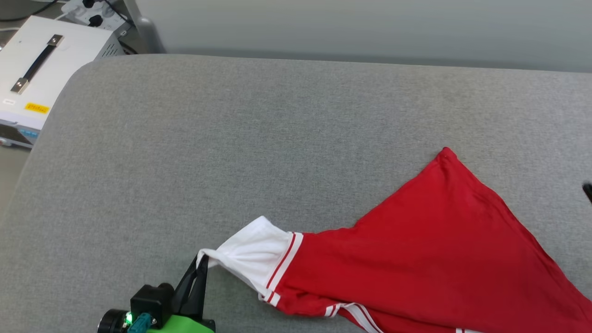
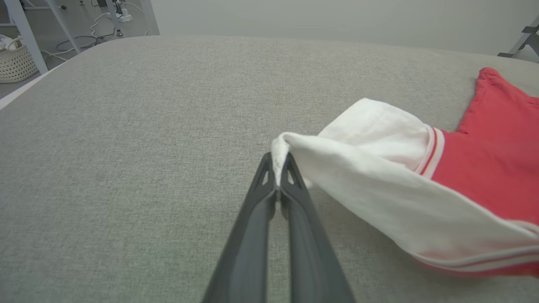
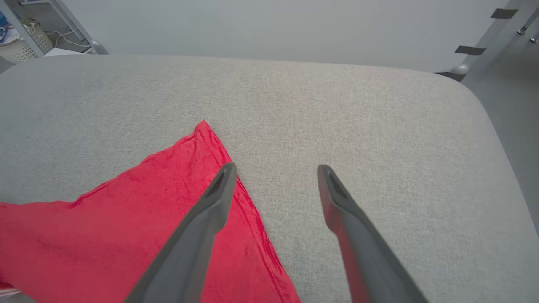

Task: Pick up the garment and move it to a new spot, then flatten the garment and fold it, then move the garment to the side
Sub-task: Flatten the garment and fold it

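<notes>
The garment (image 1: 430, 249) is a red shirt with white, red-striped sleeves, spread plain side up over the right of the grey table (image 1: 231, 138). One red corner points toward the far edge. My left gripper (image 1: 200, 264) is shut on the edge of a white sleeve (image 2: 379, 168) and holds it slightly lifted; its closed fingertips (image 2: 278, 168) pinch the cloth. My right gripper (image 3: 276, 170) stands open above the garment's (image 3: 147, 219) right edge, nothing between its fingers. A dark fingertip (image 1: 588, 191) shows at the head view's right edge.
A white equipment box (image 1: 41, 69) with a black handle stands off the table's far left corner. A woven basket (image 2: 14, 63) and cables lie on the floor beyond. The table's rounded right edge (image 3: 501, 139) drops to the floor.
</notes>
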You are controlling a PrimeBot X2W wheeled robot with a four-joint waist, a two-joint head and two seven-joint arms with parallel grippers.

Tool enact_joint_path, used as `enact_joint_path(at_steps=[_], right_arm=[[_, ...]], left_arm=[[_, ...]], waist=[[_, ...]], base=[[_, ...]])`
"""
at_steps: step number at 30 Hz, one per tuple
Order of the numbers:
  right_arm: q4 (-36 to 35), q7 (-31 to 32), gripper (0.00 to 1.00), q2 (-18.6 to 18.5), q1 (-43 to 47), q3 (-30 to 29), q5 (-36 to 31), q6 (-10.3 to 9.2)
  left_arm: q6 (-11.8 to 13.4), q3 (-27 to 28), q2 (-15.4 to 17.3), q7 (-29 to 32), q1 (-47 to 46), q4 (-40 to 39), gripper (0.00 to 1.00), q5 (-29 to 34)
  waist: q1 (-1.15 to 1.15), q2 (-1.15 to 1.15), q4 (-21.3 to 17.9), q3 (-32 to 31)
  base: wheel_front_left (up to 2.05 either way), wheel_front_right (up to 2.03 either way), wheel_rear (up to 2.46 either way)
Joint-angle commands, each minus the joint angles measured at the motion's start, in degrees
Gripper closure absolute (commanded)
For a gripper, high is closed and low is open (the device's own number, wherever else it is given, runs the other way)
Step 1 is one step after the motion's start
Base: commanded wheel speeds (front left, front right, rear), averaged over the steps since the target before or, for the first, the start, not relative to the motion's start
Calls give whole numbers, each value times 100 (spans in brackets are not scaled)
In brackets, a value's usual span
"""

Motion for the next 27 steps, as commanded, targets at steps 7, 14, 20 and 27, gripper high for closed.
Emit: enact_joint_path(at_steps=[7,14,20,27], right_arm=[[-87,1090,0,-479,-1817,1368,-109,-2],[1043,2594,0,-754,-3282,2855,-2,-2],[2020,2822,0,-738,-4085,3749,-216,-2],[3152,2314,0,-578,-4412,4443,-330,-2]], left_arm=[[-87,-128,-75,-18,-407,-112,100,119],[-137,-257,-220,-18,-639,-201,100,220],[-172,-366,-366,-18,-821,-271,100,285],[-223,-430,-472,-18,-1007,-283,100,315]], waist=[[1,0,375,387],[1,0,660,713],[1,0,877,1016],[1,0,1040,1281]], base=[[0,0,0],[0,0,0],[0,0,0],[0,0,0]])
